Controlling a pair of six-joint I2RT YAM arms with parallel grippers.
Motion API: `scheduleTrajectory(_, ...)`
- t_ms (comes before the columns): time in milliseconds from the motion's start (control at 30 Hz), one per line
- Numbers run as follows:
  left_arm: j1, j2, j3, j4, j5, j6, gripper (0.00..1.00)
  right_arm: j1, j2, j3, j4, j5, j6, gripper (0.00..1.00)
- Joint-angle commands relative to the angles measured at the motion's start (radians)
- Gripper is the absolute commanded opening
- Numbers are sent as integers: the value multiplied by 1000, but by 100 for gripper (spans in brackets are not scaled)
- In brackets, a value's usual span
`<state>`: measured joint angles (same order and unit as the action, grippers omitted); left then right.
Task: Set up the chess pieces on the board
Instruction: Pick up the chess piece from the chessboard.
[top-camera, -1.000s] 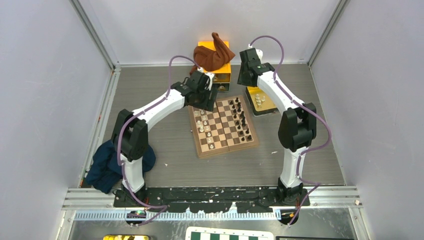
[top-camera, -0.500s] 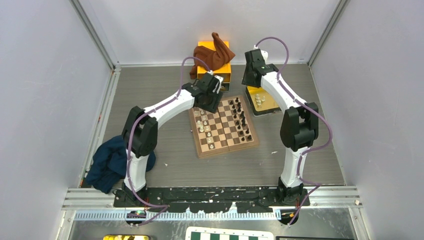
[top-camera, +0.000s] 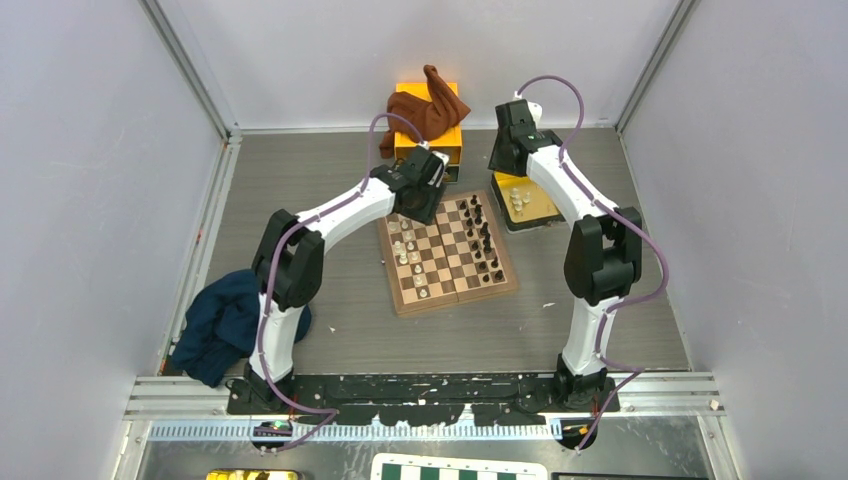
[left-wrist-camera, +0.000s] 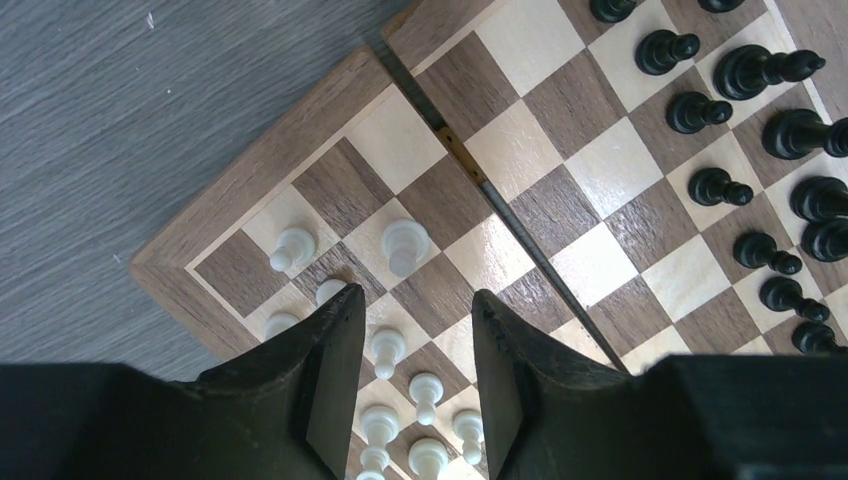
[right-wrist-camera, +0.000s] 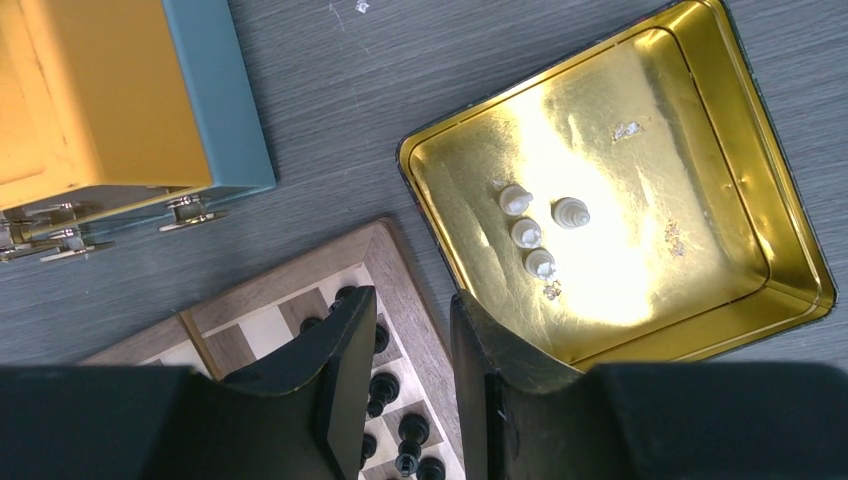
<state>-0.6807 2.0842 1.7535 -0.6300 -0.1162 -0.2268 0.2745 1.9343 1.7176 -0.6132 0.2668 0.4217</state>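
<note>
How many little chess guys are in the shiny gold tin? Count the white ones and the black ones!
White pieces: 4
Dark pieces: 0 (those in view stand on the board)
Total in the gold tin: 4

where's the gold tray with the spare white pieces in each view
Top external: the gold tray lies just right of the board's far right corner.
Left wrist: not in it; the board fills most of the view.
Right wrist: the tray fills the upper right, with four white pieces inside.
Shared landmark: the board; its dark pieces line the side nearest the tray.
</note>
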Motion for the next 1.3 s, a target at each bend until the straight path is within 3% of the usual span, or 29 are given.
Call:
scheduleTrajectory(0,-4,10,57,12,-41,14,44,-4,-78,-6,45,2,6,39)
scheduleTrajectory(1267,-3,60,87,7,-49,11,32,-17,-101,-52,66,-11,6,39)
